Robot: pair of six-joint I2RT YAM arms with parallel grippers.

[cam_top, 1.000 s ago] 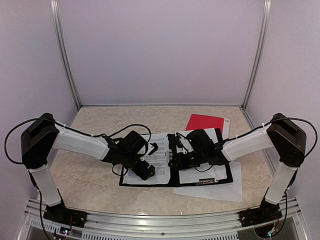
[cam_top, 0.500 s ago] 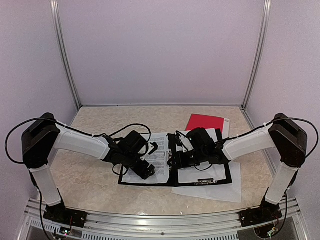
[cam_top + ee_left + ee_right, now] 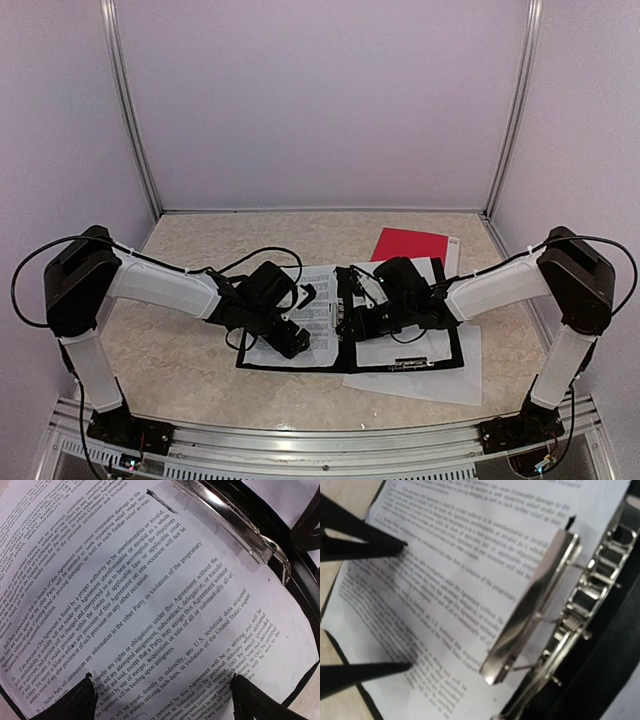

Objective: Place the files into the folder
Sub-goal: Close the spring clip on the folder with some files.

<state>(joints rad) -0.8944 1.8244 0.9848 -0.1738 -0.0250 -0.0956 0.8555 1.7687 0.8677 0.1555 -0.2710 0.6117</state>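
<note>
While both arms reach over the open black folder point(image 3: 345, 358) on the counter point(image 3: 180, 350), we see the left fingers point(image 3: 70, 702) spread apart just above a printed sheet point(image 3: 150, 605) that lies on the folder's left half. The right fingers point(image 3: 367, 542) are also apart over that sheet, beside the metal clamp point(image 3: 535, 605) at the folder's spine. A blank sheet point(image 3: 400, 350) rests on the folder's right half, more white paper point(image 3: 445, 378) juts from under its right edge, and a red sheet point(image 3: 410, 245) lies just beyond its far edge.
</note>
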